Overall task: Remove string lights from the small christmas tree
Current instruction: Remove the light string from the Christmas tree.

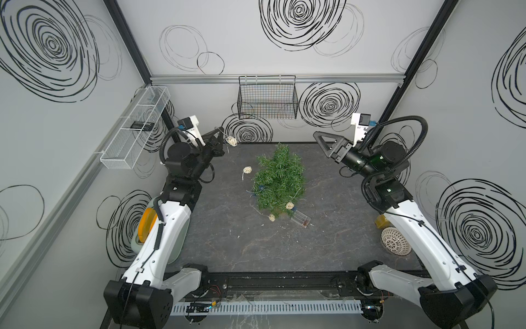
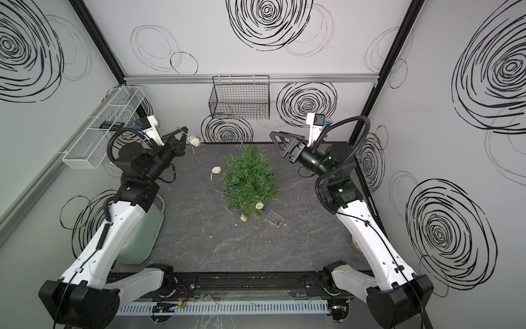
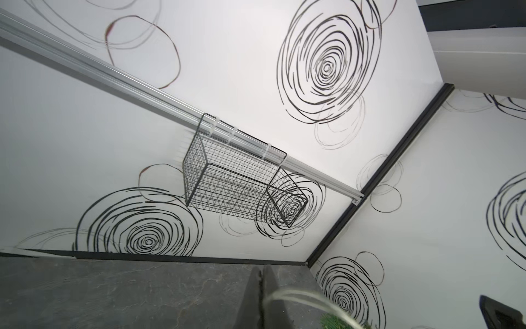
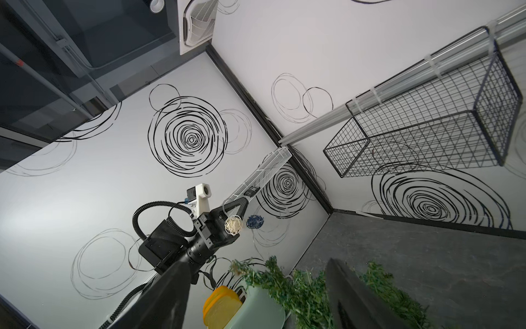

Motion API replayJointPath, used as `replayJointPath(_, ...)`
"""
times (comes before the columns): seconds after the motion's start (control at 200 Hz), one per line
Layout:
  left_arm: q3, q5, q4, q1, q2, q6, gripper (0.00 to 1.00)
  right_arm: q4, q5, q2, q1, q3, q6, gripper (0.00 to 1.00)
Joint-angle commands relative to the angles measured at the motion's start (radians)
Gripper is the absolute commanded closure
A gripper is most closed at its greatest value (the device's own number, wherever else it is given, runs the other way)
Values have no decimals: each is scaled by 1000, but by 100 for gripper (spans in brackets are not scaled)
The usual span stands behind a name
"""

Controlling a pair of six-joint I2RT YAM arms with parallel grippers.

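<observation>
String lights [image 1: 231, 140], cream and blue balls, run from tree [image 1: 277, 179] to pinching left tool [image 1: 220, 133]; right tool [image 4: 257, 263] spread.

Lights [image 1: 231, 141]: wire too thin to follow in both top views; blue balls mostly hid in tree [image 1: 277, 178] needles. Strainer [image 2: 356, 245], lower right, almost all hid behind right arm [image 2: 370, 236] in top right view only. Tub [image 1: 176, 245] & orange lid [image 1: 148, 225], lower left, half hid by left arm [image 1: 162, 228]. Black bit [image 1: 141, 125] in white basket [image 1: 113, 163]: too small to tell. Left wrist pic: left gripper [image 3: 262, 273] cut off at btm edge, wire blurry. Right wrist pic: right gripper [image 4: 254, 263] fingers dark, blurry, cut off at btm.
</observation>
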Motion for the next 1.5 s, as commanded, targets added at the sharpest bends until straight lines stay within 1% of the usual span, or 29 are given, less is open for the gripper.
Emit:
replayJointPath(0.0,-13,-51,-32,29,-17,11,100,6,6,-44,1,-25,-13,21)
replayJointPath(0.09,-25,-24,-33,67,-20,-18,100,0,-9,-64,3,-38,-12,21)
replayJointPath(0.15,-40,-18,-31,76,-46,-27,100,-11,-13,-75,5,-40,-15,21)
replayJointPath(0.215,-50,-21,-34,73,-82,-33,100,-20,-14,-92,8,-47,-21,21)
replayJointPath(0.28,-45,3,-45,70,-112,-43,100,-20,-19,-110,15,-62,-28,21)
replayJointPath(0.39,-16,17,-103,34,-166,-33,100,-23,-15,-151,44,-94,-61,20)
replayJointPath(0.495,-9,11,-141,-29,-229,-18,100,-72,35,-187,119,-109,-152,20)
replayJointPath(0.595,5,-22,-175,-123,-272,10,100,-117,106,-226,214,-128,-251,20)
replayJointPath(0.655,24,-47,-186,-184,-279,29,100,-135,109,-240,245,-140,-287,20)
replayJointPath(0.77,90,-86,-197,-289,-258,64,100,-134,71,-263,263,-177,-306,20)
replayJointPath(0.831,145,-111,-206,-329,-233,94,100,-133,62,-275,271,-199,-308,20)
replayJointPath(0.966,271,-123,-204,-385,-156,122,100,-148,63,-292,287,-230,-321,20)
replayJointPath(1.091,376,-104,-213,-443,-86,129,100,-176,78,-301,295,-238,-340,20)
replayJointPath(1.206,389,-124,-219,-523,-75,143,100,-191,77,-308,303,-249,-360,20)
replayJointPath(1.436,365,-178,-237,-685,-122,151,100,-209,109,-322,357,-296,-413,20)
replayJointPath(1.456,365,-184,-239,-701,-127,174,100,-208,112,-323,362,-300,-417,20)
replayJointPath(1.496,360,-196,-243,-734,-134,180,100,-208,121,-326,377,-308,-428,20)
